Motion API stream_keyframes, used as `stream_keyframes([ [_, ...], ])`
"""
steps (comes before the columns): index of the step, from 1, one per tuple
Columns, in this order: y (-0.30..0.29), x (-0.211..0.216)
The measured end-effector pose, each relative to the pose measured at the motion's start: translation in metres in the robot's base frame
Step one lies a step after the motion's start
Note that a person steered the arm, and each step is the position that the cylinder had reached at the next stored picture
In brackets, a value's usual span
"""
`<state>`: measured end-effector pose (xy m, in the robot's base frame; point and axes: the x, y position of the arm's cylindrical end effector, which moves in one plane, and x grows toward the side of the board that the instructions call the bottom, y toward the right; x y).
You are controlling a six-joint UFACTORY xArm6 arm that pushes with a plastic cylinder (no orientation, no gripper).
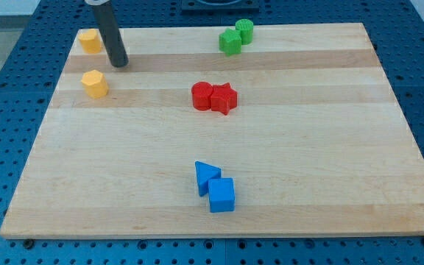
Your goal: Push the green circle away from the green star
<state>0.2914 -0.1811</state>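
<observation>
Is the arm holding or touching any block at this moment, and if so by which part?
Nothing is held. My tip stands free between the two yellow blocks, far from the green circle and green star.

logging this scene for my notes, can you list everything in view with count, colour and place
green circle: 1, green, view's top, right of centre, touching the green star
green star: 1, green, just left of and below the green circle
red blocks: 2, red, board's middle, side by side, touching
blue triangle: 1, blue, view's bottom centre
blue cube: 1, blue, just below-right of the blue triangle
yellow blocks: 2, yellow, view's top left, apart
wooden board: 1, light wood, fills most of the view
my tip: 1, dark rod, between the yellow blocks, far left of the green pair
</observation>
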Motion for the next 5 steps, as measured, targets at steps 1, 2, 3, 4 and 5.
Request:
stream_keyframes([
  [1,0.042,-0.016],
  [2,0.084,-0.047],
  [3,0.111,-0.072],
  [4,0.144,-0.085],
  [5,0.182,-0.089],
])
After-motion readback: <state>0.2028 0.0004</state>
